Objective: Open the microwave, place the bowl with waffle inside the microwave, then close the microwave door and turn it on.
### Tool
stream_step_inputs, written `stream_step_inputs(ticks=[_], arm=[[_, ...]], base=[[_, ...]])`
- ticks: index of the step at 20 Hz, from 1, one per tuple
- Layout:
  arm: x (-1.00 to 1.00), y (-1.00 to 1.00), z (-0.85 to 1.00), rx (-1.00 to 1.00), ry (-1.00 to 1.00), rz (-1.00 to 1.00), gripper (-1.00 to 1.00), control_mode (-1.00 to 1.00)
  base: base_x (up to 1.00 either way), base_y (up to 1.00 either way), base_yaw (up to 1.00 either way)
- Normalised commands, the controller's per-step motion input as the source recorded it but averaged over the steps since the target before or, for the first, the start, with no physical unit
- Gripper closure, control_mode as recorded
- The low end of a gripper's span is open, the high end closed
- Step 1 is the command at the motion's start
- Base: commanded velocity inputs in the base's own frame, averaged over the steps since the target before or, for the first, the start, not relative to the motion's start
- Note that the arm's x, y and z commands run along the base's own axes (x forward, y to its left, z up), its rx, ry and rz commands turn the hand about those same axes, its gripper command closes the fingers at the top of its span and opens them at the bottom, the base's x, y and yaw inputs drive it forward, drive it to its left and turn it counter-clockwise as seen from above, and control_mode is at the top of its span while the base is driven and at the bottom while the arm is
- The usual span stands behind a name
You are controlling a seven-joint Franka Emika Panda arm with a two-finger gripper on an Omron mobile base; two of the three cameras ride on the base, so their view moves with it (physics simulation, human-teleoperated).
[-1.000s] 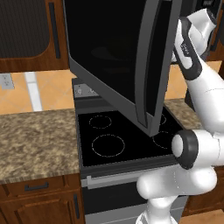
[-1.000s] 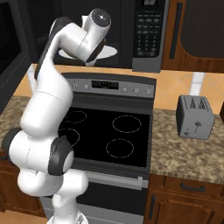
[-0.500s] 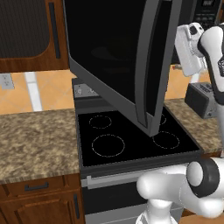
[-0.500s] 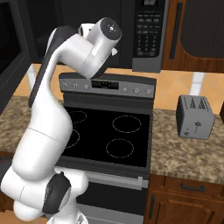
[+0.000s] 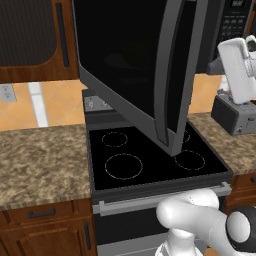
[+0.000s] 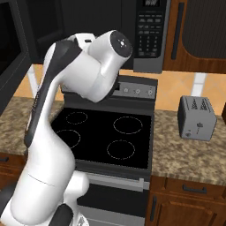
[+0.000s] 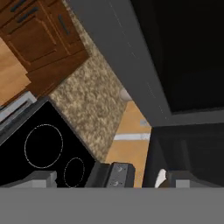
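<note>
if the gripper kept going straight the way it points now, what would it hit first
Probably the granite counter left of the stove, judging by the middle of the hand view. The open microwave door sits close beside that line, and depth is unclear, so it might clip that first.

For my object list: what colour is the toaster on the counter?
Grey; the toaster shows best in the right base view, standing on the speckled counter.

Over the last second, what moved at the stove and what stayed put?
The arm swung from beside the microwave door's edge toward the toaster side, its hand moving right in the left base view. Nothing was gripped; the jaws stand open. The microwave door stayed swung open over the stove, and the toaster did not move.
</note>
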Motion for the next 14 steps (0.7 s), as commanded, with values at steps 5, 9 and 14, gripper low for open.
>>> stream_step_inputs(ticks=[5, 9, 14], arm=[[-1.0, 0.44, 0.0, 0.0, -0.07, 0.09, -1.0, -1.0], [-1.0, 0.43, -0.05, 0.0, -0.22, 0.11, -1.0, -1.0], [-1.0, 0.52, 0.0, 0.05, -0.12, 0.07, -1.0, -1.0]], base=[[0.0, 0.0, 0.0], [0.0, 0.0, 0.0], [0.0, 0.0, 0.0]])
